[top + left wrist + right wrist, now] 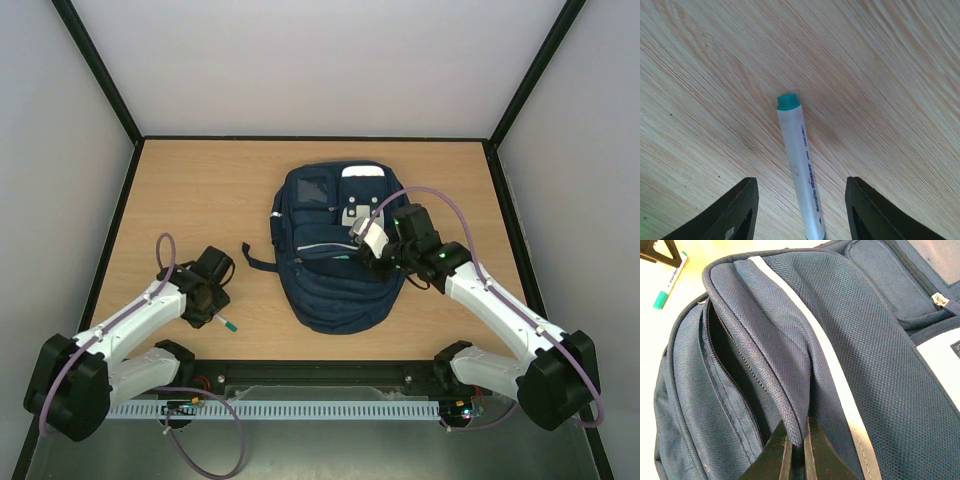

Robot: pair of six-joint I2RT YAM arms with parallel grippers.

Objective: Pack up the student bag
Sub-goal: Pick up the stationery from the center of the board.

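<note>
Left pincer (800, 186) spread astride green-capped marker (797, 165) on surface (890, 75) | marker's long axis ran lengthwise between jaws, untouched | right pincer (799, 442) pinched flap of student bag (865, 365), pocket gaping

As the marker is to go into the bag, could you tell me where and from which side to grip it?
I would grip the marker across the middle of its white barrel, coming down from above: it lies flat on the table, the barrel is slim, and bare wood either side leaves room for the jaws.
</note>
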